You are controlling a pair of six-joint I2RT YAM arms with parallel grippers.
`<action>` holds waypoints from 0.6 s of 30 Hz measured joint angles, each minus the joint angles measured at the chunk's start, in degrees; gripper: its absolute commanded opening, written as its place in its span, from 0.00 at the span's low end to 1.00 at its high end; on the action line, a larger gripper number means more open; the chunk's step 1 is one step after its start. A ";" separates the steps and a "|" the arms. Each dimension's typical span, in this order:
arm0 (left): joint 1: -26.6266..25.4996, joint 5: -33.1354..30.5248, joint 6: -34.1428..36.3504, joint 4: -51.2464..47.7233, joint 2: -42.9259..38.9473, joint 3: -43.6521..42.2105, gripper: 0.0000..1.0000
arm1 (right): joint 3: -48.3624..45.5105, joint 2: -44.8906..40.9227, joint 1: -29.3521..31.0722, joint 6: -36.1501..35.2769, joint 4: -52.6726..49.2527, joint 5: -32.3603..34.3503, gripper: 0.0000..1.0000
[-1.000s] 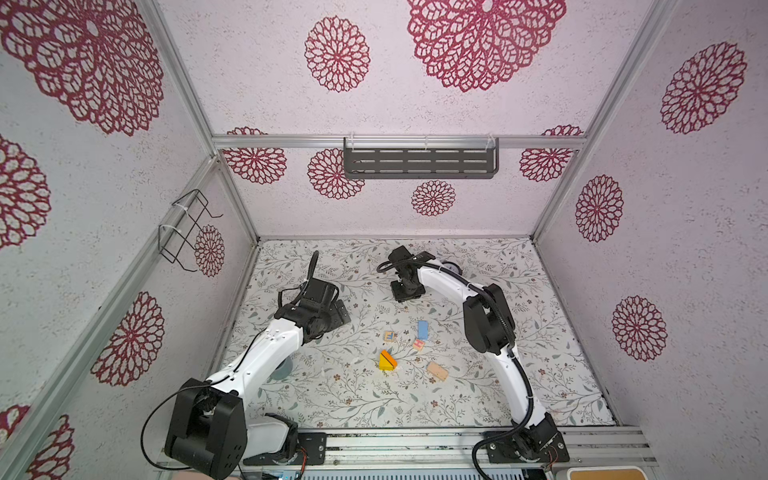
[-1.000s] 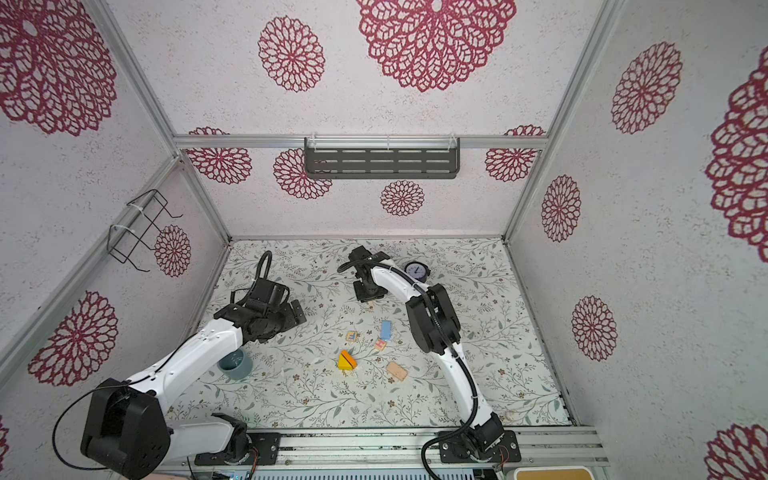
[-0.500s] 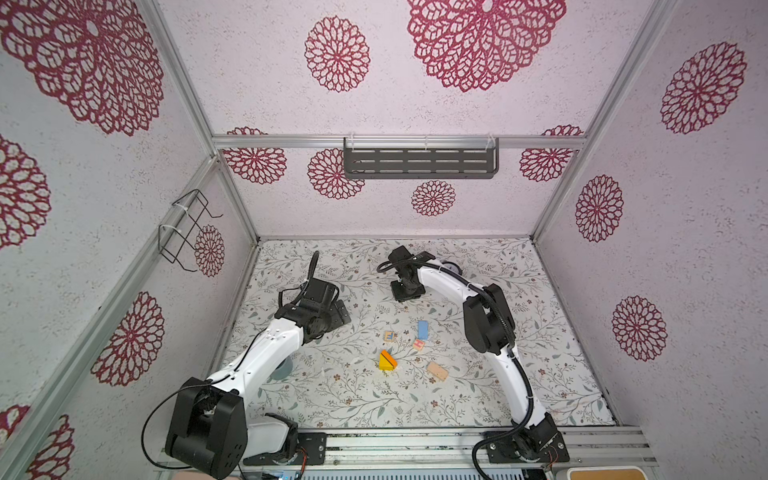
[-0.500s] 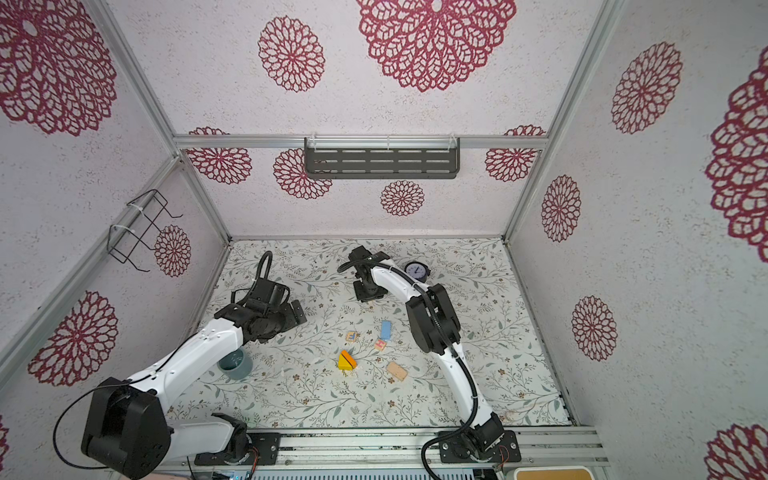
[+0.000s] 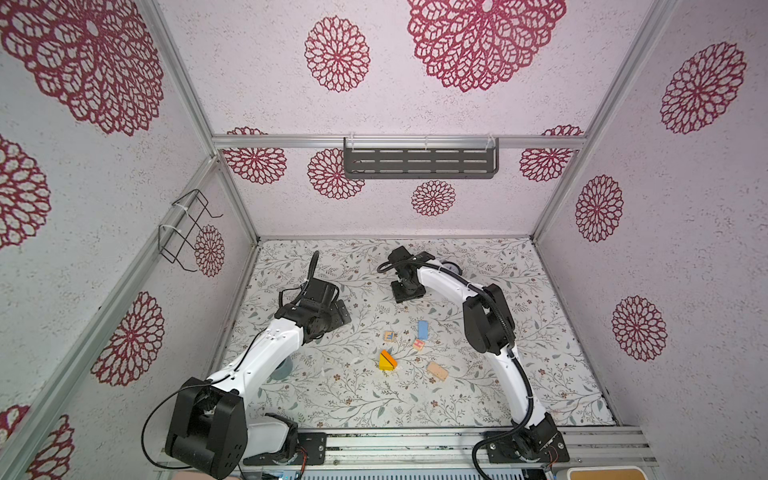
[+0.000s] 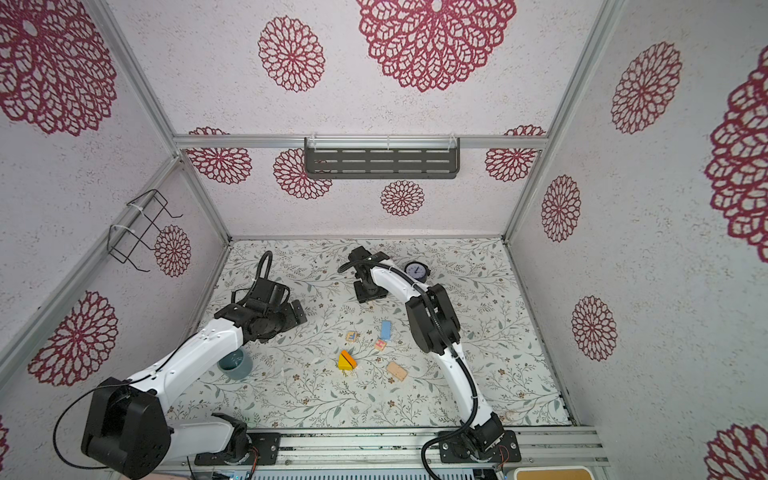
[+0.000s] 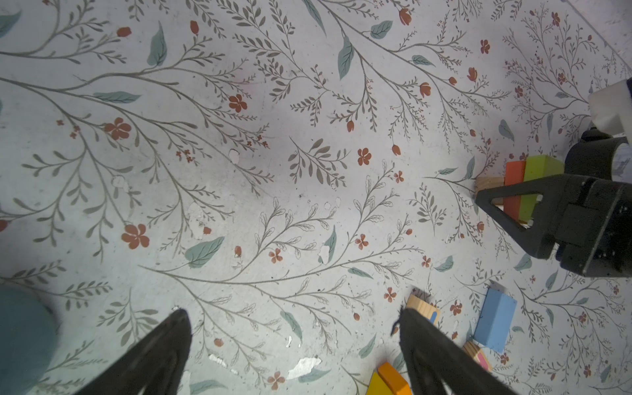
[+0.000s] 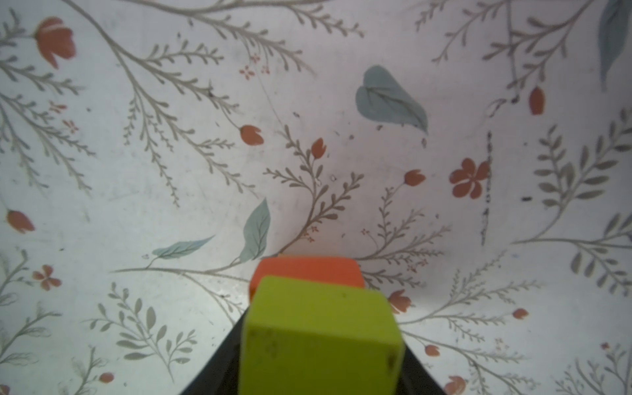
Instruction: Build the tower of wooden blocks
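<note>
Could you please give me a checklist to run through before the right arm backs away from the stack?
1. Green block sits on orange block: ok.
2. Right gripper clear of green block: cannot tell; its fingers flank the block and the contact is hidden.
3. Left gripper open and empty: ok.
4. Left gripper apart from green block: ok, in the left wrist view.
5. Blue block, tan block and yellow wedge lie loose on the mat, apart from each other: ok.
</note>
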 measured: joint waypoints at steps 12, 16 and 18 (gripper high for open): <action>0.00 0.55 0.92 -0.24 0.02 0.61 0.97 | -0.02 -0.04 0.02 -0.20 0.13 0.24 0.78; 0.00 0.83 1.36 -0.68 0.00 1.62 0.97 | -3.52 -2.73 0.02 -0.42 1.81 0.42 0.79; -0.09 0.92 1.66 -1.14 -0.09 2.36 0.97 | -6.51 -5.75 0.09 -0.42 2.51 0.37 0.79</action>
